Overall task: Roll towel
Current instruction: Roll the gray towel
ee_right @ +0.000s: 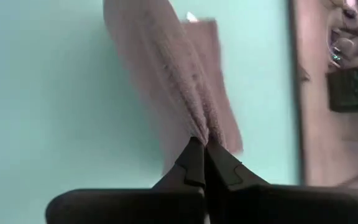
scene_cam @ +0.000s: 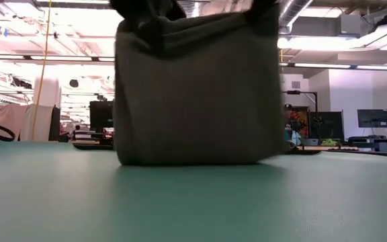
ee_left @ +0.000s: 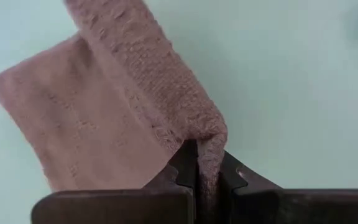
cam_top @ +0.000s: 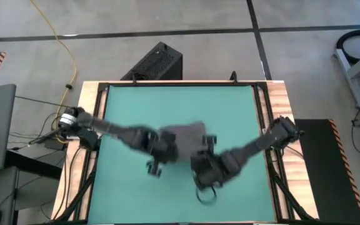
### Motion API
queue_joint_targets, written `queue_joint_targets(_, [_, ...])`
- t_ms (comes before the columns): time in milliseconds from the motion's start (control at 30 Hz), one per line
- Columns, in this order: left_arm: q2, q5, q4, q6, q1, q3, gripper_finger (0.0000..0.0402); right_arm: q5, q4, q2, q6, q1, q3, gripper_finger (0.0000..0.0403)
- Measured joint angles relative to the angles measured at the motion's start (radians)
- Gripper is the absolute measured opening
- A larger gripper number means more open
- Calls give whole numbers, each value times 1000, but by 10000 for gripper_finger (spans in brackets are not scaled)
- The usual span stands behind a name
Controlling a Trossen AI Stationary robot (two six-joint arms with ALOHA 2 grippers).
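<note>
- Both arms are dark, nearly black, built of chunky jointed segments.
- The left arm (cam_top: 114, 131) has a silver-and-white fitting with cables at its base.
- The left gripper (ee_left: 197, 177) has flat dark fingers with stepped, notched tips.
- The right gripper (ee_right: 204, 163) matches, with a dark cable loop beside it.

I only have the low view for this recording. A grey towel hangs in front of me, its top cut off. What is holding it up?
Observer: Both arms. The left end effector is shut on one edge of the towel.
Operator: And the right one?
Observer: The right end effector is shut on another edge; its wrist view shows the fabric pinched.
Operator: Where over the table?
Observer: The high view puts it over the middle of the green mat.
</note>
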Motion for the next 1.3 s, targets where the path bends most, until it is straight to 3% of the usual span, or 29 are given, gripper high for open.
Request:
queue_joint_targets(133, [1, -86, 303, -115, -149, -172, 0, -3, 154, 1, 108, 131, -88, 11])
queue_joint_targets(300, [3, -81, 548, -236, -257, -274, 0, -19, 340, 5, 163, 223, -174, 12])
queue_joint_targets(433, [3, -94, 666, -275, -304, -303, 3, -24, 426, 5, 188, 264, -209, 55])
queue_joint_targets(700, [4, -82, 697, -305, -356, -306, 81, -33, 437, 5, 232, 308, -225, 155])
queue_joint_targets(933, [40, -36, 724, -314, -381, -303, 175, 52, 456, 4, 244, 282, -240, 178])
queue_joint_targets(1133, [49, -200, 697, -439, -361, -304, 220, 118, 402, 5, 561, 230, -323, 179])
queue_joint_targets(1300, [9, -202, 694, -461, -339, -304, 223, 117, 263, 5, 763, 204, -336, 180])
